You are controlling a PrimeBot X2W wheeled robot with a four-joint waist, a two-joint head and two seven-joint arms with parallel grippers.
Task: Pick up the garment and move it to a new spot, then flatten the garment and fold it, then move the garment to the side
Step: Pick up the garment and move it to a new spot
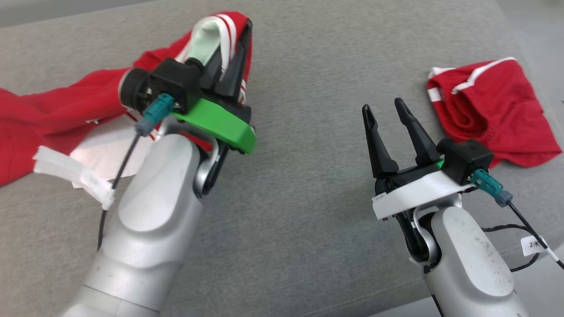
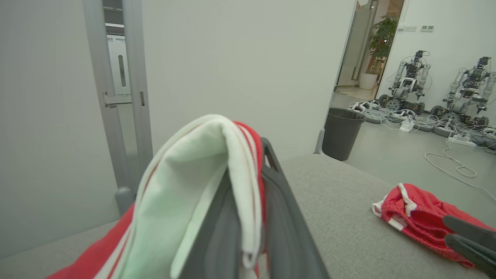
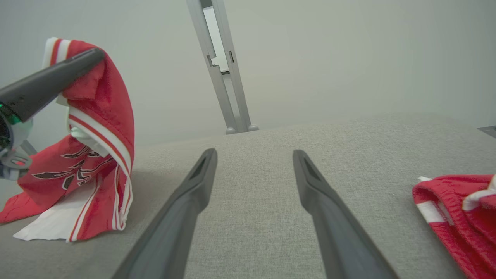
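The red jersey-like garment with white stripes and a pale lining (image 1: pixel 53 110) lay at the far left of the grey fabric surface (image 1: pixel 308 88), one striped edge lifted clear while the rest trailed down onto the cloth (black lettering showed on the hanging part). The left gripper (image 1: pixel 235 48) had its two dark fingers clenched on that raised edge. The right gripper (image 1: pixel 382 105) hovered at the near right, fingers spread and holding nothing. Beyond it, at the far right, a second crumpled red garment with white trim (image 1: pixel 489 114) rested on the surface, well apart from the first. A dark waste bin (image 2: pixel 341 131) stood on the floor past the far edge
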